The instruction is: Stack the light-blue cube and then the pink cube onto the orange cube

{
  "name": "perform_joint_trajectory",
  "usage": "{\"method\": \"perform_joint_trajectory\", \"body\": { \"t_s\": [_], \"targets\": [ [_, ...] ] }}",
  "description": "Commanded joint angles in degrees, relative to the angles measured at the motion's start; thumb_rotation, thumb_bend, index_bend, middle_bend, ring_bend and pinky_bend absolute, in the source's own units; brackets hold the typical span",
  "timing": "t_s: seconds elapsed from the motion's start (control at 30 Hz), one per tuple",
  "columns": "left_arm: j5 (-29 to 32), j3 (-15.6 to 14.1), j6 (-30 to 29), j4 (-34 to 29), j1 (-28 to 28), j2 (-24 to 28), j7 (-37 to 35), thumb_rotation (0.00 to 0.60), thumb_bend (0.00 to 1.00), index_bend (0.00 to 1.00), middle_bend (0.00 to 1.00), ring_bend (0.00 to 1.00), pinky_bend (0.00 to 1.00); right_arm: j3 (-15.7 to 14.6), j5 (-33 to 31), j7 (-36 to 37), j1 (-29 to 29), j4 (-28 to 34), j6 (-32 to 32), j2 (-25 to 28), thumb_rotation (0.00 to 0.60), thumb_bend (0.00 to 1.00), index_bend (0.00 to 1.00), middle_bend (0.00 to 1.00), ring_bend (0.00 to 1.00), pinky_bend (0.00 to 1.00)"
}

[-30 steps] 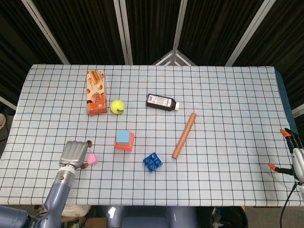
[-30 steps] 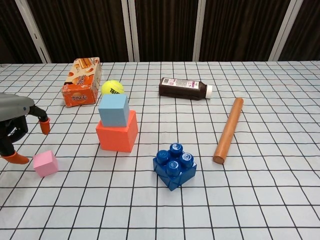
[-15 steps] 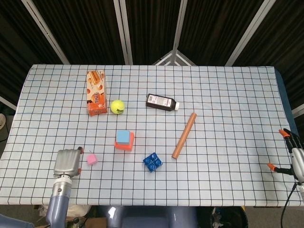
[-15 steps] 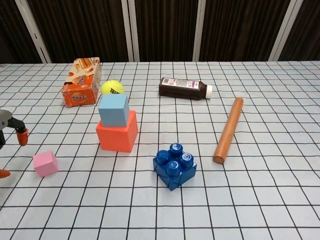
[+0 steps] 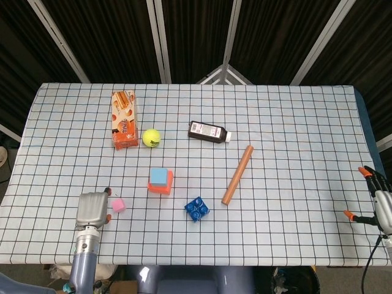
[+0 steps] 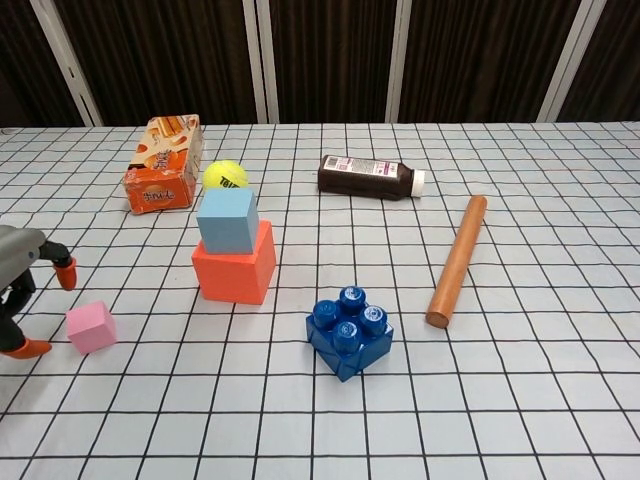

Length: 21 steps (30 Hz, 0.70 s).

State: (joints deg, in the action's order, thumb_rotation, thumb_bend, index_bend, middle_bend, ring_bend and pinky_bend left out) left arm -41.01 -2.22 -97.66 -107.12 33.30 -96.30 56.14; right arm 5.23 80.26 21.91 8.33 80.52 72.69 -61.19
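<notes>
The light-blue cube sits on top of the orange cube near the table's middle left. The pink cube lies on the cloth to their left. My left hand hovers just left of the pink cube, fingers apart, one orange tip behind it and one in front, holding nothing. My right hand hovers at the table's far right edge, fingers spread and empty; the chest view does not show it.
A blue studded brick lies right of the stack. A wooden rod, a dark bottle, a tennis ball and an orange carton lie farther back.
My left hand pulled back left and toward the table's front edge, then moved right again toward the pink cube. The cubes and my right hand have not moved.
</notes>
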Motion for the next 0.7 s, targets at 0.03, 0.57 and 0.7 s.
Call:
{"method": "perform_joint_trajectory", "body": {
  "t_s": [0.03, 0.57, 0.7],
  "targets": [
    [-0.51, 0.37, 0.92, 1.03, -0.50, -0.92, 0.39, 0.600, 0.23, 0.34, 0.81, 0.77, 0.89, -0.03, 0.00, 0.09, 0.05, -0.04, -0.12, 0.01, 0.600, 0.07, 0.00, 0.04, 0.03, 0.12],
    [-6.61, 1.77, 3.60, 6.78, -3.11, -4.39, -2.38, 0.600, 0.23, 0.33, 0.81, 0.77, 0.90, -0.46, 0.35, 1.34, 0.27, -0.16, -1.02, 0.48, 0.600, 0.07, 0.00, 0.04, 0.03, 0.12],
    [-7.96, 2.22, 3.58, 7.53, -3.80, -4.85, -2.57, 0.600, 0.23, 0.33, 0.81, 0.77, 0.90, -0.62, 0.55, 1.73, 0.34, -0.09, -1.23, 0.60, 0.600, 0.07, 0.00, 0.04, 0.03, 0.12]
  ]
}}
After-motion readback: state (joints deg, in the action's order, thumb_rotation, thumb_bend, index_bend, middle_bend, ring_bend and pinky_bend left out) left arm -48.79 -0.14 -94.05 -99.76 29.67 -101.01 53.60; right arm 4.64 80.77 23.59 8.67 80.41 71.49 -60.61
